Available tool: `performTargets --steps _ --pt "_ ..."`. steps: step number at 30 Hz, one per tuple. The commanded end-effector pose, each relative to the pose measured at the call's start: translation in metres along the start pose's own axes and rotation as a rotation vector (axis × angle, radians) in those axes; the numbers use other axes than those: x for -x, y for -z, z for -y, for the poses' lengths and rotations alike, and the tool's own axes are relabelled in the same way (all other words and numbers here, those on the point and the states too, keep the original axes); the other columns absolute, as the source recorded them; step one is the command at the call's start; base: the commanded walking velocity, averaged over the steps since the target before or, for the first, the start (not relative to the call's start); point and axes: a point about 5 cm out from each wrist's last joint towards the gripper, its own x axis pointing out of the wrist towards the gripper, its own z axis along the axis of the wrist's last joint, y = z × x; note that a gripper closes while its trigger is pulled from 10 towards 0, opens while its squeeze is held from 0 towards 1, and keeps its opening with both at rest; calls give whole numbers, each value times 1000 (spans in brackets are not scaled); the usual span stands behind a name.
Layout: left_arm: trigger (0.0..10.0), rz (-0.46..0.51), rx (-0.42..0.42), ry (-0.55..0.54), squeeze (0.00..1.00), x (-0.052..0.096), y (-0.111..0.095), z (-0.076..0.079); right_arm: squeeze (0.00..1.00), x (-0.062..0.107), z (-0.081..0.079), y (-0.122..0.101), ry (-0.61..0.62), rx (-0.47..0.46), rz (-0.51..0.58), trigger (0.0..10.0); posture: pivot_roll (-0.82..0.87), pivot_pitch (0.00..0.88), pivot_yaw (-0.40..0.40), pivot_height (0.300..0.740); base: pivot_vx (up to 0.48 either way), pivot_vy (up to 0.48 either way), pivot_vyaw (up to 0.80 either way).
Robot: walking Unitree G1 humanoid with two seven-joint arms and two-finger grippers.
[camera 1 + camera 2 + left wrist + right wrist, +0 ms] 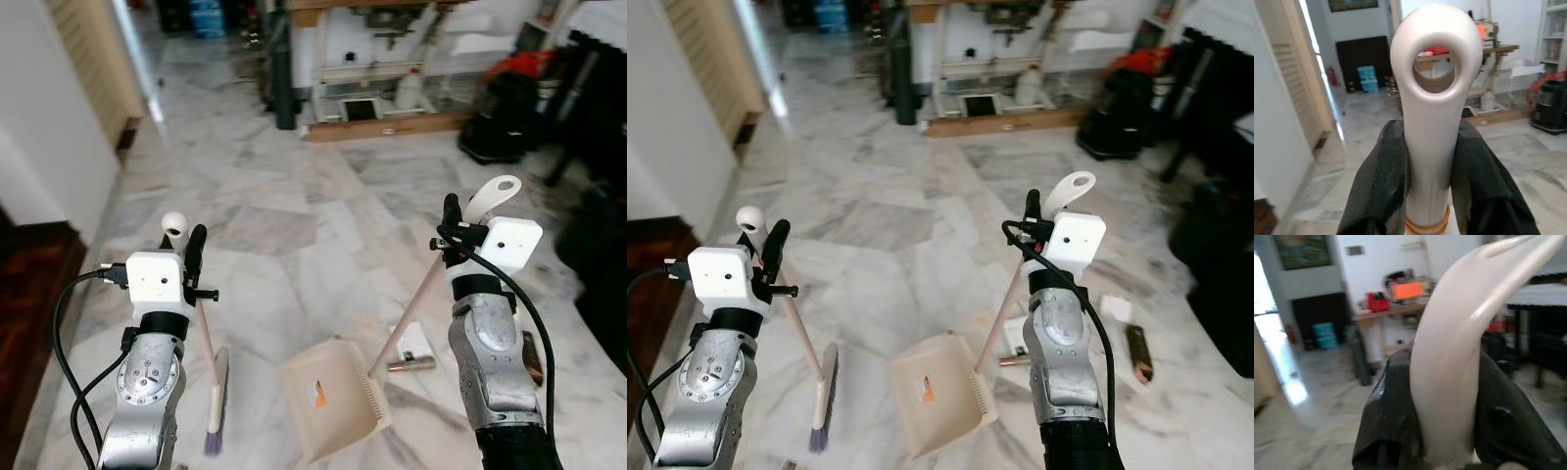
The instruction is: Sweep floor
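Marble floor (294, 196), pale grey and veined, lay before me with the sweeping barely begun, as far as I could judge. My left gripper (1425, 196) had its black fingers (1378, 191) clamped on the cream plastic handle of the long broom (208, 362), just under the looped hanging end; the broom stood nearly upright, its grey-purple bristles (216, 431) resting on the floor close to my left side. My right gripper (1444, 431) gripped, just as tightly, the curved cream top of the long-handled dustpan (333, 397). Its pole slanted down to the beige pan, which sat flat on the floor between my two arms, mouth toward the broom.

The pan looked empty apart from a small orange label on it. Litter was not yet gathered: a small white paper scrap (411, 340) and a brownish wrapper-like stick (411, 363) lay just beside the pan's right edge, and another dark brown piece (1138, 352) lay further right, near a second white scrap (1115, 307). I reckoned all of that remained to be brushed in, and the wider floor beyond was unswept.
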Motion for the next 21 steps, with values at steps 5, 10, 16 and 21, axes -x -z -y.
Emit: performTargets --steps 5,10,16,21 --pt "10000 34 -10 -6 0 -1 -8 -3 0 -2 -3 -7 -5 2 38 10000 4 85 24 740 283 0 0" --pt "10000 31 -10 -5 0 0 -7 -3 0 -1 -5 -6 -11 -2 35 10000 3 76 25 740 302 0 0" --pt "10000 32 -12 -3 0 1 -7 -3 0 -1 -2 -6 -5 5 35 10000 2 73 25 740 315 0 0" --pt "10000 35 -7 2 0 0 -7 -2 0 -1 0 -5 2 10 32 10000 1 85 25 740 253 0 0"
